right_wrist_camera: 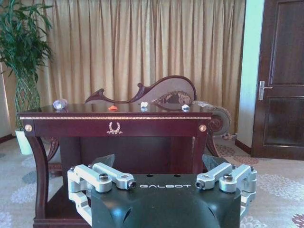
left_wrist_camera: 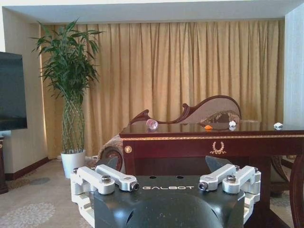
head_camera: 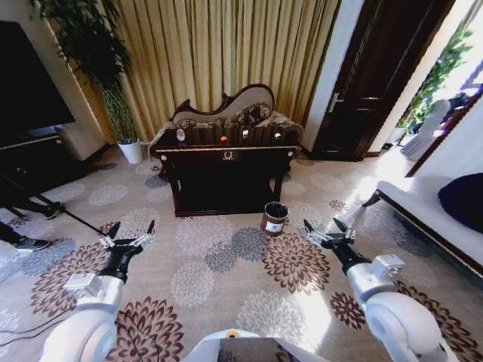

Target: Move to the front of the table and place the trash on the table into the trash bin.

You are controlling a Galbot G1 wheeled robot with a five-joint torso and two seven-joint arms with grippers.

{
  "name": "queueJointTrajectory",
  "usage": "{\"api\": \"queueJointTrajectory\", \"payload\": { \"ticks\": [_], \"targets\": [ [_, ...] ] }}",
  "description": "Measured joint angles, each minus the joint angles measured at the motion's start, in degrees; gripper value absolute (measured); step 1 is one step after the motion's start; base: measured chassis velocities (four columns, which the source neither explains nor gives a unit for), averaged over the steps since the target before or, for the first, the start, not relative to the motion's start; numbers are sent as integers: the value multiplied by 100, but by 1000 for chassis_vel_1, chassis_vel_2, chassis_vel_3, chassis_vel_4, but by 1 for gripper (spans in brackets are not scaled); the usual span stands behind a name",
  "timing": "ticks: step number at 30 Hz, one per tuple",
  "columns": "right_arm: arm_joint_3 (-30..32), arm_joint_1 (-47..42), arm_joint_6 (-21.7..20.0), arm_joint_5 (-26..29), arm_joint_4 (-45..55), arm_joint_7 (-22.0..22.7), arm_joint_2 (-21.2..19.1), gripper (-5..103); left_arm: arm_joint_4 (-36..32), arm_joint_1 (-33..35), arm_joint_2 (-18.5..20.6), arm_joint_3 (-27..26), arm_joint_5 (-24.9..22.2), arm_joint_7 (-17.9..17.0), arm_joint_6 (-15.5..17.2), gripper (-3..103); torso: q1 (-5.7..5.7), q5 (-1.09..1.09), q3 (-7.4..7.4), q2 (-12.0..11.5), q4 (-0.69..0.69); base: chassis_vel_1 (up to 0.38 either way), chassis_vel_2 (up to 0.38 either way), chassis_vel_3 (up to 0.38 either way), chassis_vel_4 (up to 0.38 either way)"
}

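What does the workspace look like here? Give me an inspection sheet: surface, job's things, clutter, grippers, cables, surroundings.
Surface: dark glossy wooden table with gold trim stands ahead across the patterned carpet.
Job's things: clear plastic bottle at the tabletop's left end, orange crumpled scrap near the middle, white crumpled scrap and another small pale item further right; small round brown trash bin on the floor by the table's front right leg.
Clutter: nothing seen.
Grippers: left gripper and right gripper both open, held a little above tabletop height, short of the table.
Cables: thin dark cable on the carpet at far left.
Surroundings: ornate sofa behind the table, gold curtains, potted plant, dark door.
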Motion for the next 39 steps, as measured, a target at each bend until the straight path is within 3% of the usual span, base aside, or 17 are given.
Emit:
{"api": "queueJointTrajectory", "payload": {
  "ticks": [22,39],
  "targets": [
    [-96,123,-66,-87,-14,163,195,100,-122,36,151,-66,-74,-273,178,100,0,0,0,0,0,0,0,0,0],
    [-123,69,115,-161,-52,-55,416,100,-186,46,179,-60,-111,-315,192,100,0,0,0,0,0,0,0,0,0]
  ]
}}
